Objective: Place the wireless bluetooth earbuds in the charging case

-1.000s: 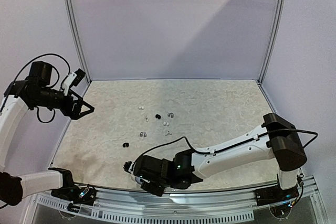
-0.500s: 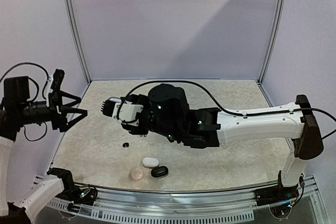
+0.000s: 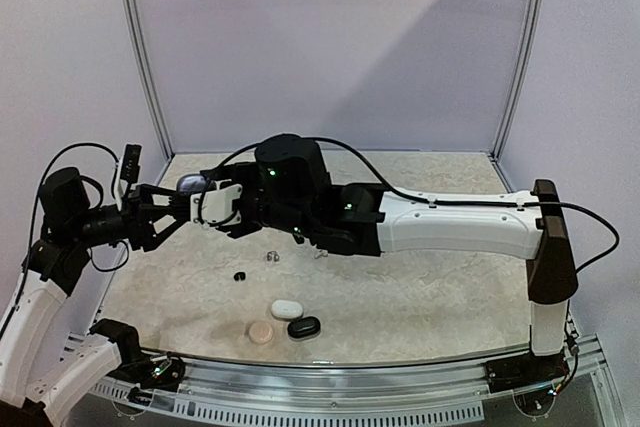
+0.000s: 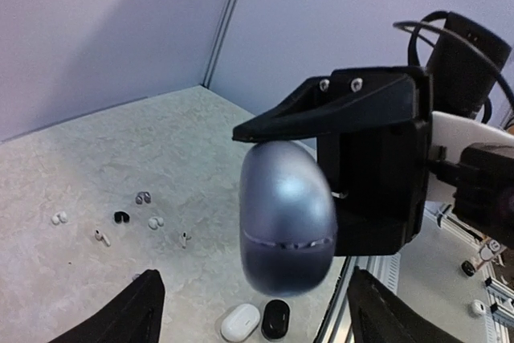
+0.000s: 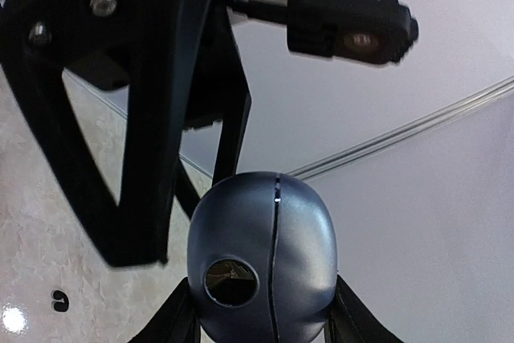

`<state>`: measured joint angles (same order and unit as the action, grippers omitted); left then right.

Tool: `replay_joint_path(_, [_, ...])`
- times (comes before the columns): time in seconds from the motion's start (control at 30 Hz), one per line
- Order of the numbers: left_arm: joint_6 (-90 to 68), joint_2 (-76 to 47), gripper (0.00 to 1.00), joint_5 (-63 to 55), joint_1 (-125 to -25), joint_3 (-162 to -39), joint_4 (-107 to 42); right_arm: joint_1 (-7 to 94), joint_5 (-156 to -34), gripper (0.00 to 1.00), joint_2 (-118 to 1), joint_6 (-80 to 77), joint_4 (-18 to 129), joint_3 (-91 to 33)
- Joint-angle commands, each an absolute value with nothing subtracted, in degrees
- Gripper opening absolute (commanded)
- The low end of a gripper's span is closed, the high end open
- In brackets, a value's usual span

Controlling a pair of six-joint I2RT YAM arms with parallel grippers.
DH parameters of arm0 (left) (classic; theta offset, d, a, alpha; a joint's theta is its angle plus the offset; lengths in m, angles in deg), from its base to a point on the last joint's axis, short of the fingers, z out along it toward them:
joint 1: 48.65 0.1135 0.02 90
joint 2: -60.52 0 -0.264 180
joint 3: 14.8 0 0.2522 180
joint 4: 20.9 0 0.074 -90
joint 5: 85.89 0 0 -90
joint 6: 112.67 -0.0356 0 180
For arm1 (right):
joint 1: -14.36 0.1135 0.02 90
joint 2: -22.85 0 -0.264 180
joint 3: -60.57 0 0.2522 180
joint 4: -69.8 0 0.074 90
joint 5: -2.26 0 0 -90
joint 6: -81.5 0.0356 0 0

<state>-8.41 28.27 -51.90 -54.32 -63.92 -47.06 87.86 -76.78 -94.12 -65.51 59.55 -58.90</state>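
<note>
Right gripper (image 5: 263, 315): jaws clamped on a blue-grey charging case (image 4: 287, 226), holding it in the air over the left part of the table (image 3: 430, 287). Left gripper (image 4: 257, 323): jaws spread wide, one finger to each side of the case, no contact visible. Below, the earbuds (image 4: 144, 197) lie scattered loose on the tabletop. Near the front edge sit a white case (image 3: 286, 309), a black case (image 3: 304, 327) and a peach case (image 3: 261, 332).
</note>
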Motion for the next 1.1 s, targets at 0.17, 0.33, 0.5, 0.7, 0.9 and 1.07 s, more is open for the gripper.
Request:
replay_joint_path(0.17, [-10.94,25.67,0.67,-50.11,-58.93,-65.04,-47.98,87.74,-79.87,0.16,-99.09,-67.67,52.51,-64.72])
replay_joint_path(0.33, [-8.86,24.95,0.52,-50.09,-58.91,-65.30,-45.40,87.69,-79.84,0.15,-99.40,-67.46,51.65,-64.69])
replay_joint_path(0.5, [-10.33,24.75,0.21,-50.74,-58.86,-65.13,-47.37,87.66,-80.07,0.15,-99.31,-66.83,52.16,-64.62])
replay_joint_path(0.7, [-14.25,25.35,0.00,-50.39,-58.93,-66.06,-50.95,86.73,-80.95,0.38,-98.67,-62.14,52.43,-64.61])
replay_joint_path(0.9, [-19.52,27.40,0.00,-50.91,-58.93,-65.88,-51.65,82.21,-97.50,0.99,-94.86,-46.08,43.24,-66.17])
replay_joint_path(1.07, [-25.54,29.36,0.00,-52.78,-58.87,-65.18,-52.30,76.83,-120.42,0.98,-92.72,-29.24,38.45,-66.13])
